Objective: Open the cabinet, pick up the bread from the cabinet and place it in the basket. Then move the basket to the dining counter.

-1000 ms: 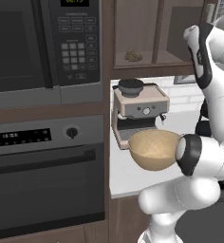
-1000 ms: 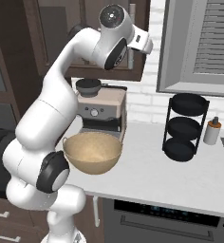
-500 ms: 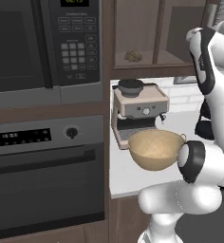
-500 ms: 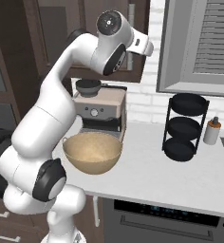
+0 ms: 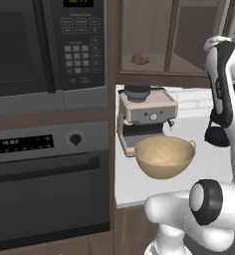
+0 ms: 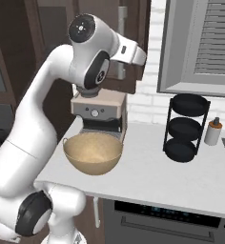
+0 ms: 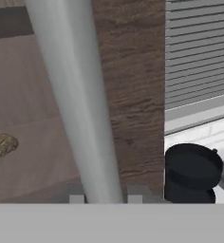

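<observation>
1. Hand view puts the cabinet's (image 7: pixel 133 95) long silver handle (image 7: pixel 78 104) dead centre and very near, running up between the gripper's (image 7: pixel 106 198) two fingertips (image 7: pixel 76 199). The tips stand a little apart on either side of the bar. I cannot tell whether they have closed on it.
2. The cabinet door looks partly open, so I judge the task to be at its first step, opening the cabinet. Nothing of the later steps is done.
3. The bread (image 5: pixel 140 59) lies on the cabinet shelf, behind the see-through door and above the coffee machine (image 5: pixel 147 117). In the hand view it (image 7: pixel 1 144) shows to the left of the handle.
4. The basket (image 5: pixel 164 156) stands empty on the white worktop (image 6: pixel 181 176), just in front of the coffee machine.
5. What is left: swing the door open, take the bread out, drop it in the basket, then carry the basket to the dining counter.
6. Writing: the microwave (image 5: pixel 45 47), left of the cabinet, has a small lit display and a keypad, and the oven (image 5: pixel 45 184) below it has a panel readout. All are too blurred to read. No brand or label is legible anywhere.
</observation>
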Tool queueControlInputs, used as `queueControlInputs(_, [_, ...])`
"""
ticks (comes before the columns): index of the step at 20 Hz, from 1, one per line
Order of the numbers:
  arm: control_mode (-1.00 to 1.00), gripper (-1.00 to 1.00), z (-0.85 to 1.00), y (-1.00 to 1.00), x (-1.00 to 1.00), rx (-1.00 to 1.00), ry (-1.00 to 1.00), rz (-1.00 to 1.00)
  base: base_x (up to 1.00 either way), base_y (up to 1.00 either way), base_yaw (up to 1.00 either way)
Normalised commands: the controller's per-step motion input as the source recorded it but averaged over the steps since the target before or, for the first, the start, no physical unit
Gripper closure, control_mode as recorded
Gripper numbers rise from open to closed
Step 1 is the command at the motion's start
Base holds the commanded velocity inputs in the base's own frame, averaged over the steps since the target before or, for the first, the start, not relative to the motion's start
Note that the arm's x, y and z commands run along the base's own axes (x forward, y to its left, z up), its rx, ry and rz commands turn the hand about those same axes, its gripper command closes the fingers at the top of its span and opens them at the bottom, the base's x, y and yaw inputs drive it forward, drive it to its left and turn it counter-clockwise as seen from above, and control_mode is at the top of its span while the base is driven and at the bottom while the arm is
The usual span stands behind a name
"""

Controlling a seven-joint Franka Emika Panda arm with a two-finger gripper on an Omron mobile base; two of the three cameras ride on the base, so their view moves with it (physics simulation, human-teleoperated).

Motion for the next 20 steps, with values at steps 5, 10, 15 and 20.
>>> queueControlInputs(5, [-1.00,1.00,-0.14,0.37,-1.00,-0.11,0.22,-0.27,0.00,0.00,0.00])
queueControlInputs(10, [-1.00,1.00,-0.31,0.28,-0.99,-0.06,0.36,-0.45,0.00,0.00,0.00])
queueControlInputs(15, [-1.00,1.00,-0.25,0.55,-0.95,-0.06,0.09,-0.39,0.00,0.00,0.00])
queueControlInputs(20, [-1.00,1.00,0.00,0.26,-0.25,-0.02,0.00,-0.16,0.00,0.00,0.00])
